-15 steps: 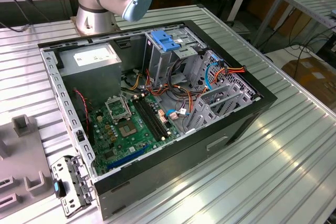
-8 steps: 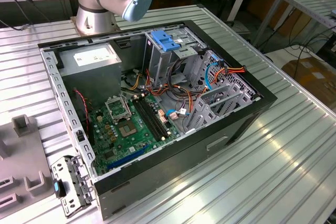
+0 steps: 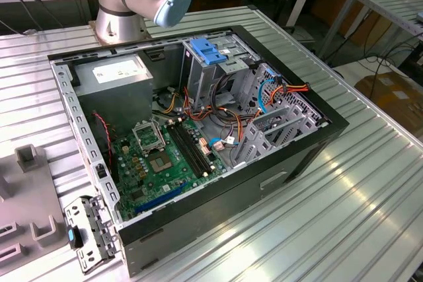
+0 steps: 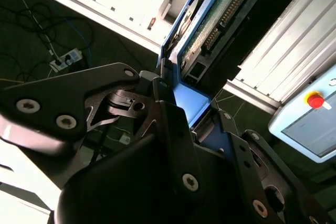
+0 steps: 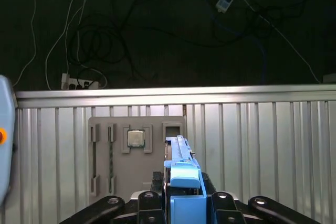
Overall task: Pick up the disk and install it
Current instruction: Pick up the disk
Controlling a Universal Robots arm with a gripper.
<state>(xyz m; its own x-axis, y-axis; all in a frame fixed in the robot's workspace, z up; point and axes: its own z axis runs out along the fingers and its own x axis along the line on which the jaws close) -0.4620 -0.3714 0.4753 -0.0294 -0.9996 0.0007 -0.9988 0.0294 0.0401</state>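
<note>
The gripper (image 4: pixel 181 103) is clenched on the disk (image 4: pixel 220 11). Its dark fingers (image 4: pixel 170 129) press from both sides on the near end of the disk, at the blue side rail. So the disk is in the air, carried by the arm, not lying on anything.

From the fingers the disk goes straight outward, away from the wrist; its long axis continues the line of the gripper. It stands on edge between the fingers. In the first wrist view its thin blue-railed edge (image 5: pixel 181 161) faces the camera, and in the second wrist view the flat side with the green circuit board is turned to the camera.

Behind the disk lies a grey tray (image 5: pixel 118 182) with a small chip (image 5: pixel 136 138) in it, on the ribbed metal table (image 5: pixel 262 145). Beyond the table edge are cables (image 5: pixel 94 40) on a dark floor.

The open computer case (image 3: pixel 218 203) stands on the table in the exterior view; I cannot tell which way it lies from the gripper.
</note>
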